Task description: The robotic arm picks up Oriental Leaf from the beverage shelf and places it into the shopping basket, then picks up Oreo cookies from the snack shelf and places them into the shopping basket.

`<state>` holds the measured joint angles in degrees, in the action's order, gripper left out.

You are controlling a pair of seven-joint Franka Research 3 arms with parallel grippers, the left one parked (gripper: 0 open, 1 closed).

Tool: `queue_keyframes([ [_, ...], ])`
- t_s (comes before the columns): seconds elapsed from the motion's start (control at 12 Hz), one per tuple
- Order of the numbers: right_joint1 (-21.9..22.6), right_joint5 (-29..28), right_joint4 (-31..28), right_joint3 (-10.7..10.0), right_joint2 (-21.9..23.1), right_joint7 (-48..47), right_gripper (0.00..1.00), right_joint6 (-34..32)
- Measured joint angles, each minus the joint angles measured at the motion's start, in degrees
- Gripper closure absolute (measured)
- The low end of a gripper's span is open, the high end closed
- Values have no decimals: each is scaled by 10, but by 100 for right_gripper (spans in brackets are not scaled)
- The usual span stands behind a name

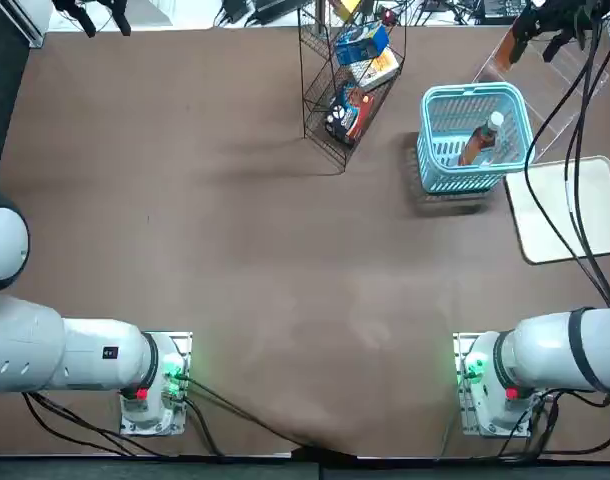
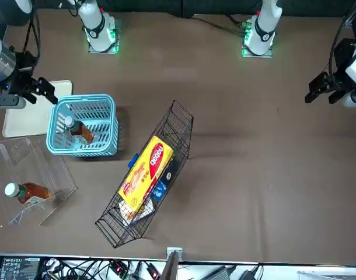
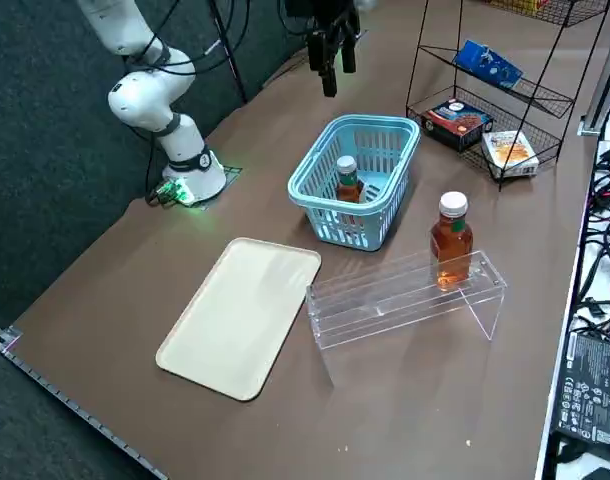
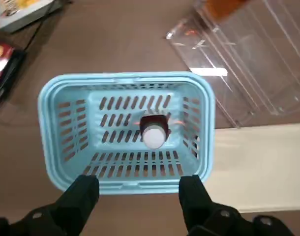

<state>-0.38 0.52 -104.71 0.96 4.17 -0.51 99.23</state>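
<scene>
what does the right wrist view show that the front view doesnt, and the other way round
Only the right wrist view: the right gripper's two fingers apart, aimed towards the basket.
Only the front view: the yellow pack on the wire rack, and the parked arm's gripper.
Both: the turquoise basket with a white-capped bottle inside, and the clear stand.

One bottle (image 3: 348, 180) stands in the basket (image 3: 315, 190) (another sits on the stepped stand (image 3: 385, 300)).

White arm, trailing black cables.
</scene>
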Motion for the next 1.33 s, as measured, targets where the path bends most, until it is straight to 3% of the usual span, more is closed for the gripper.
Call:
queue_keyframes([
  [0.5, 67, -44, 12, 3, -2, 73, 0, 17],
  [0.83, 107, -89, 9, 4, -11, 186, 0, 102],
  [1.33, 109, -193, -40, 1, -18, 366, 0, 241],
])
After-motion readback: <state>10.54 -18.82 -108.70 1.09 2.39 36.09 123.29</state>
